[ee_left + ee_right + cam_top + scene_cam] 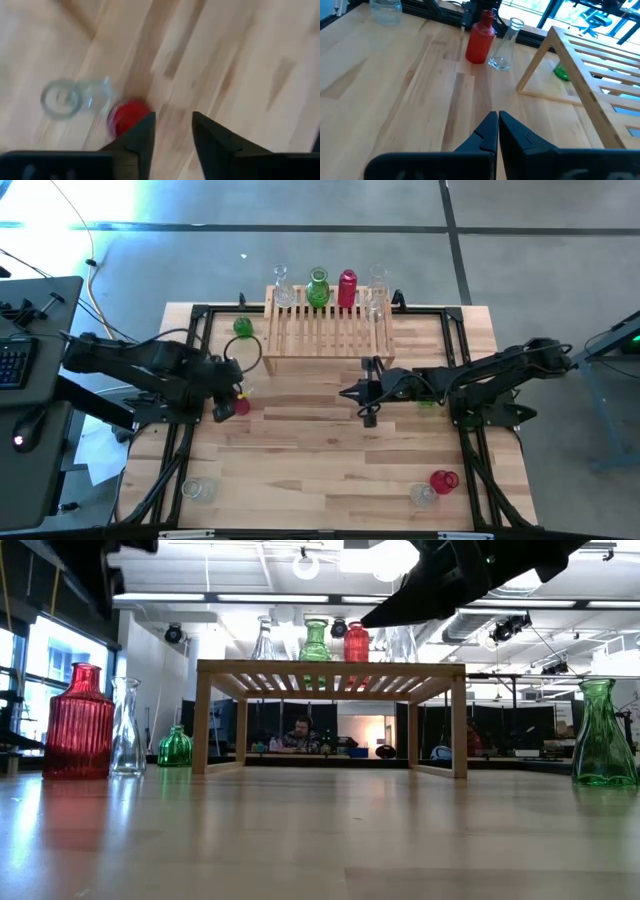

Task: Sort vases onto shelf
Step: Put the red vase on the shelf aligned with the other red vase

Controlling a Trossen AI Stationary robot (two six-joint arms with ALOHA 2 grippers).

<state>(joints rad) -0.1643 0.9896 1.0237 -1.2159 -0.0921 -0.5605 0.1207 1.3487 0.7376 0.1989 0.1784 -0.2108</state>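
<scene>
- Now the left hand [172,131], fingers apart, hangs just above the red ribbed vase [127,116], beside the clear vase [75,97].
- Centre the fingers on the red vase's neck before closing; avoid nudging the clear vase.
- Right hand [497,131], fingers together, waits in front of the shelf [328,330].

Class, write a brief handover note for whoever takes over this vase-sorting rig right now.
Left pincer: open, beside the red ribbed glass vase, holding nothing.
Right pincer: shut, empty, mid-table.
Done: at least four vases stand on the light-wood slatted shelf.
Left: about seven still on the table, among them the small round green glass vase beside the shelf.
</scene>
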